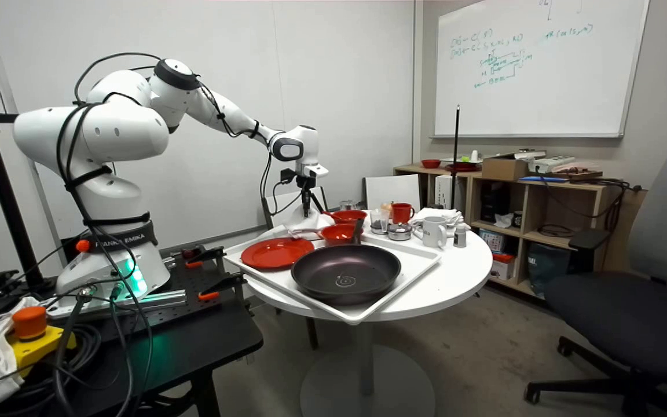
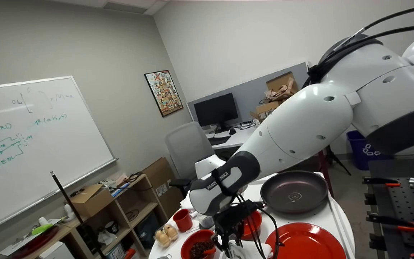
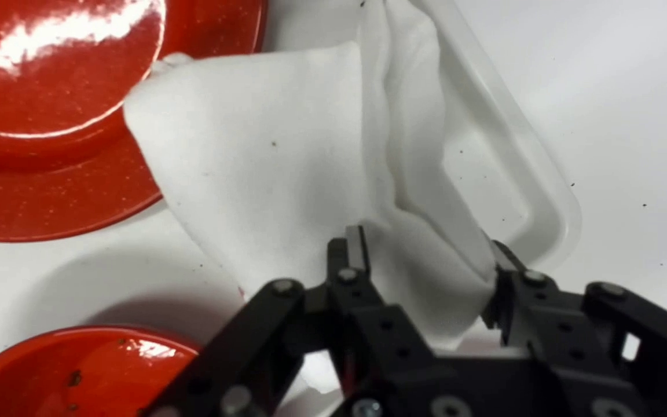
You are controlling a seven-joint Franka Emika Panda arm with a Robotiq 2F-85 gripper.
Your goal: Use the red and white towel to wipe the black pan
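Observation:
The black pan (image 1: 345,272) sits upright at the front of the white tray (image 1: 423,263). It also shows in an exterior view (image 2: 295,190) and is out of the wrist view. The towel (image 3: 287,156) looks mostly white, with small pinkish-red patches near the gripper; it lies bunched over the tray's edge and onto the red plate (image 3: 50,191). My gripper (image 3: 429,252) points down at the towel. Its fingers stand apart with a loose fold between them; the fold touches the right-hand finger. In an exterior view the gripper (image 1: 315,209) is behind the red plate, away from the pan.
A red bowl (image 3: 96,376) is close to the gripper's side. Another red bowl with dark contents (image 2: 201,242) stands nearby. A red mug (image 1: 403,212), grey mug (image 1: 433,231), glass jar (image 1: 399,231) and eggs (image 2: 166,235) stand farther along the round white table (image 1: 472,260).

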